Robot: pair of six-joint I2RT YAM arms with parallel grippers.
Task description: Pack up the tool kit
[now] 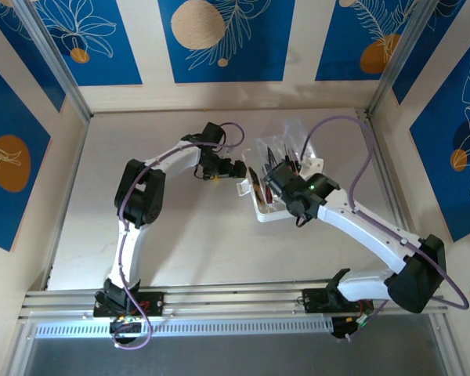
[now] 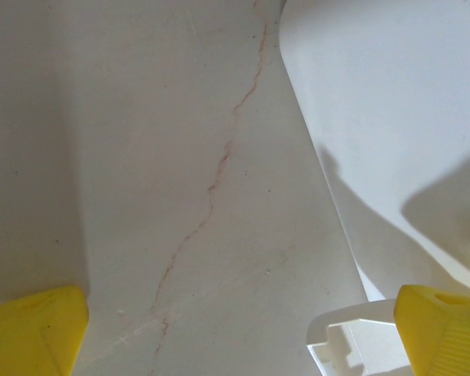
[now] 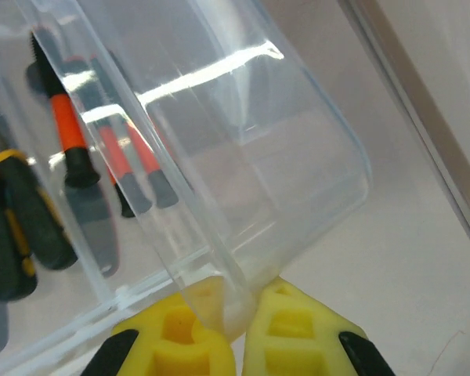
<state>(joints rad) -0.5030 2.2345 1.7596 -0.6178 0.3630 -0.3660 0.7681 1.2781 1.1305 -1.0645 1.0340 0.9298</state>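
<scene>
The tool kit's white case (image 1: 260, 208) lies at mid-table with its clear lid (image 1: 288, 138) raised. Red and black tools (image 1: 258, 185) lie inside. In the right wrist view my right gripper (image 3: 239, 313) is shut on the edge of the clear lid (image 3: 243, 157). Orange-and-black screwdrivers (image 3: 66, 129) and black-and-yellow handles (image 3: 16, 227) show through the plastic. My left gripper (image 1: 223, 168) stands open just left of the case. In its wrist view the left gripper (image 2: 243, 329) has bare table between its yellow fingertips (image 2: 31, 329), and the case's white wall (image 2: 392, 117) and a latch tab (image 2: 345, 345) are at the right.
An aluminium rail (image 1: 380, 168) and patterned blue walls border the table (image 1: 141, 258) on the right and back. Purple cables loop over both arms. The tabletop has a thin crack line (image 2: 219, 164) under the left gripper.
</scene>
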